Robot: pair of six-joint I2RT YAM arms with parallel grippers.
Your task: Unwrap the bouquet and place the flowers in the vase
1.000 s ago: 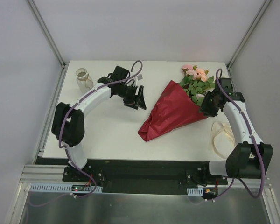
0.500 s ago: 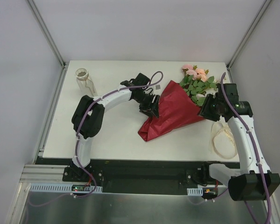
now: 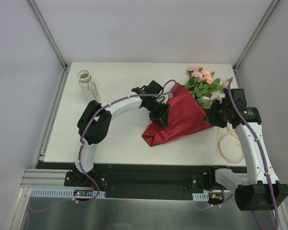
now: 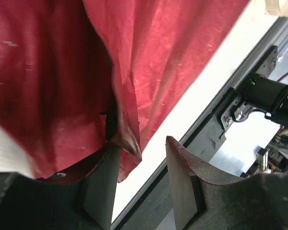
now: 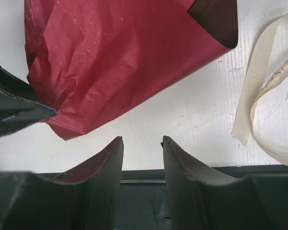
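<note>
The ribbon [image 5: 253, 86] lies loose on the worktop [image 3: 115, 139] near the right front edge, so the tie is already off and the step in hand is opening the paper [image 3: 182, 120]. The bouquet lies right of centre, its pointed tail toward the front and its blooms toward the far right corner.

The left hand [image 4: 143, 143] is over the paper's left side, half open. A folded edge of the sheet sits between its fingers, against one of them and not pinched. The right hand [image 5: 141, 140] hovers by the paper's right edge, below the leaves. Its jaws are narrowly apart and hold nothing.

To do this well, the left hand should close on the top flap only. If it catches both layers, the whole bundle will likely drag. It should then draw the flap low and leftward so the sheet unrolls flat. The right hand could steady the stems near the leaves so that the flowers [image 3: 201, 75] do not slide along with the sheet.

The vase [image 3: 85, 80] stands upright at the far left, well apart from all of this.
</note>
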